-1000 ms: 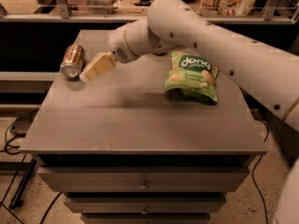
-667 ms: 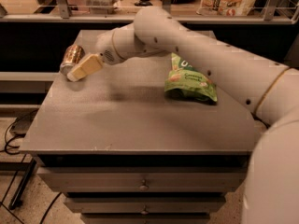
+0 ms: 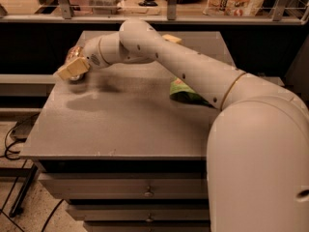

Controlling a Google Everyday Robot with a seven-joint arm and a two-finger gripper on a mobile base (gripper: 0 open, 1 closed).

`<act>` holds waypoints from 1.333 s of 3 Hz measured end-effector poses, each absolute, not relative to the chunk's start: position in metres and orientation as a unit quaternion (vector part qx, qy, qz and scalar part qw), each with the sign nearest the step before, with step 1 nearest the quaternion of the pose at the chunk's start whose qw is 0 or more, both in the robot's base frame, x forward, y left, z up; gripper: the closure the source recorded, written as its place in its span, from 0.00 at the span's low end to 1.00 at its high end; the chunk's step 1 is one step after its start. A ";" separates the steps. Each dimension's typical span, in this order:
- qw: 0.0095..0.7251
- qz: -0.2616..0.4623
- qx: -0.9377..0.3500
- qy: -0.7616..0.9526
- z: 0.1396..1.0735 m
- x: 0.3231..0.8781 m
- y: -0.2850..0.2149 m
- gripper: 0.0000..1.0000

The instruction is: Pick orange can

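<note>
Jaws are hanging right at the orange can (image 3: 73,53), though I cannot tell whether they are parted or closed on it. My gripper (image 3: 72,68) is covering most of the can, which is sitting near the far left edge of the table (image 3: 120,129). Over the last second I have been swinging leftward, from just beside the can to over it, and my forearm is now hiding much of the green snack bag (image 3: 181,92). I am judging that the reach is ending and the grasp is coming next.
</note>
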State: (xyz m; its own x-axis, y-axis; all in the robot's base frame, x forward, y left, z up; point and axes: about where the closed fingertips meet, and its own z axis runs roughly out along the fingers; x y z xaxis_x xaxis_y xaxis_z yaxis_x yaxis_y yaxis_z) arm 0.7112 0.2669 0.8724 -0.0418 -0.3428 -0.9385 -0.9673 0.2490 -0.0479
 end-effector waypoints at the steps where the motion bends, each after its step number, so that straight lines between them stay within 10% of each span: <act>1: 0.468 0.344 -0.507 0.637 0.868 0.721 0.277 0.00; 4: 0.480 0.356 -0.486 0.638 0.865 0.723 0.267 0.65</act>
